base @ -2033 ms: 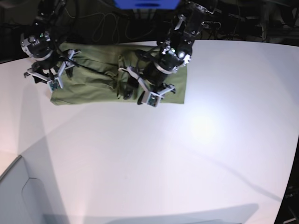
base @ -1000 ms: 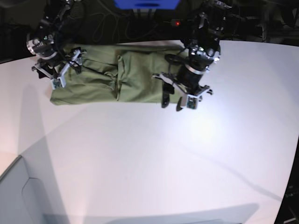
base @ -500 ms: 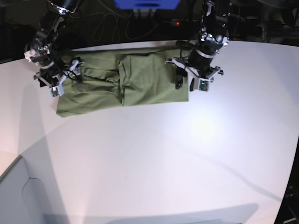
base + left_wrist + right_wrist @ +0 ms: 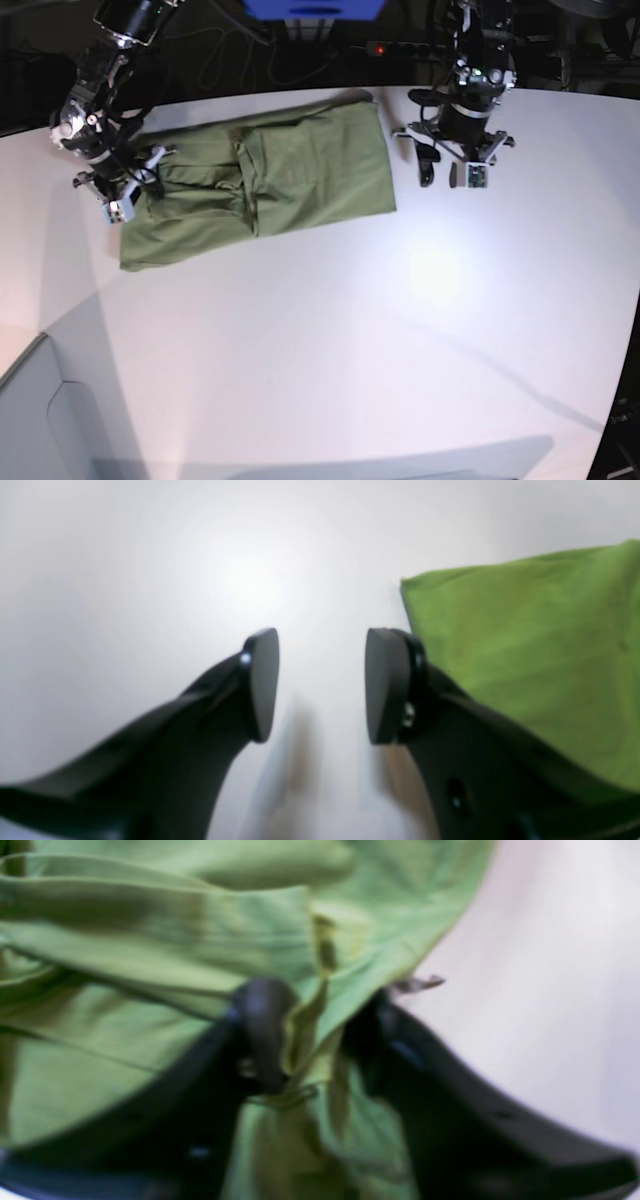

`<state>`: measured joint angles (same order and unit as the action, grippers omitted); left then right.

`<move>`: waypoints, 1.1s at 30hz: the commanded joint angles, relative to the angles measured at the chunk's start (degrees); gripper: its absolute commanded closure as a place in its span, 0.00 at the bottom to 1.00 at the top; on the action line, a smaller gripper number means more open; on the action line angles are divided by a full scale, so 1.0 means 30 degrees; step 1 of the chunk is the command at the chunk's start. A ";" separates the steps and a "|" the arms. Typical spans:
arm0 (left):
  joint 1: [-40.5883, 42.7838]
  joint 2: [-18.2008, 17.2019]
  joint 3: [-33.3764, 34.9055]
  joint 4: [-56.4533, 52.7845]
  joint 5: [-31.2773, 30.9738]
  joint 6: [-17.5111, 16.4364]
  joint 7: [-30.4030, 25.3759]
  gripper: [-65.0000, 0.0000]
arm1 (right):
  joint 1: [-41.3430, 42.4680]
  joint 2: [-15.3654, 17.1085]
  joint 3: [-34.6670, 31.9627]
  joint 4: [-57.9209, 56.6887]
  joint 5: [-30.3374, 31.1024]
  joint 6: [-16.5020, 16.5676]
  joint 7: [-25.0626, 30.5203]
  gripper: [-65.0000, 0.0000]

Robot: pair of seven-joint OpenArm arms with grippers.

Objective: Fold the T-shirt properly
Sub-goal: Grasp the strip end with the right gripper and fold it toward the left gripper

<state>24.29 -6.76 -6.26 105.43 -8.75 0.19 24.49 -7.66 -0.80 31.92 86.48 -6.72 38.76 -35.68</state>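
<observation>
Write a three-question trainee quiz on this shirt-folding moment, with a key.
1. True or false: the left gripper is clamped on the T-shirt.
2. Which gripper has cloth between its jaws? A) the left gripper B) the right gripper C) both D) neither
3. Fill in: in the base view, the left gripper hangs over the bare white ______, beside the shirt's edge.

Key
1. False. Its jaws stand apart with only tabletop showing between them; the shirt's corner lies off to one side.
2. B. The right wrist view shows a bunched fold of green cloth pinched between its fingers.
3. table
</observation>
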 commanded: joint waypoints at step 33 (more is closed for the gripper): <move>-0.1226 0.0746 0.1457 -0.2805 -0.0086 -0.0047 -0.0354 0.59 | -0.2443 -0.0218 -0.6348 0.9782 -0.1320 0.0412 -0.2099 1.00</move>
<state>20.32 -4.43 -1.78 96.49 -8.75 -0.01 23.40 -15.11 -1.72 12.82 114.61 -11.88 39.16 -43.33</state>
